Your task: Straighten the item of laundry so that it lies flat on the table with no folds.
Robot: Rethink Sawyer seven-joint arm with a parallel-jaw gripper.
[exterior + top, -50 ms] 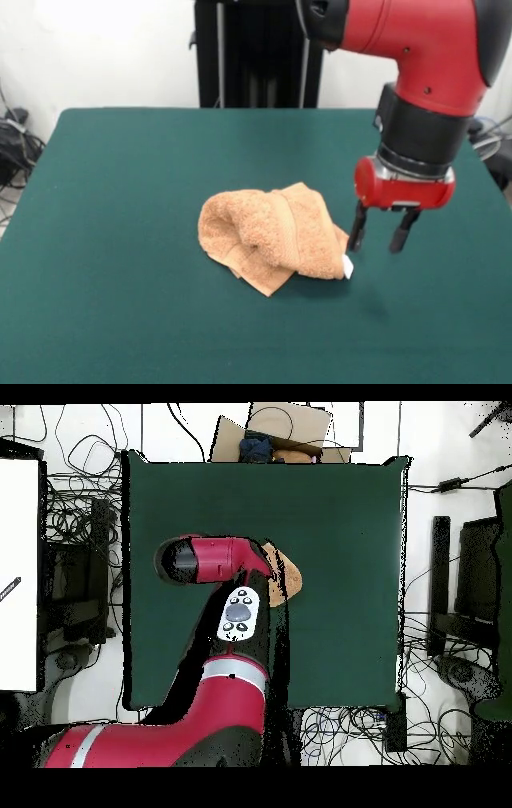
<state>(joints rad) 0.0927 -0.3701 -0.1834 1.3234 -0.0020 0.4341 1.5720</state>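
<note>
Near the middle of the green desk [120, 200]: 1 orange-tan towel [268, 236], crumpled into a rounded heap with several folds, border band showing across its middle. 1 small white tag [348, 266] at the heap's right end. Just beside that end: gripper [382, 234], 2 dark fingers spread apart, pointing down, holding nothing. Overhead, the red arm [215, 559] hides most of the towel.

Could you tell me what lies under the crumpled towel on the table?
Only the green table shows around the towel. Its folds cover whatever is beneath it, so nothing else can be confirmed there.
</note>
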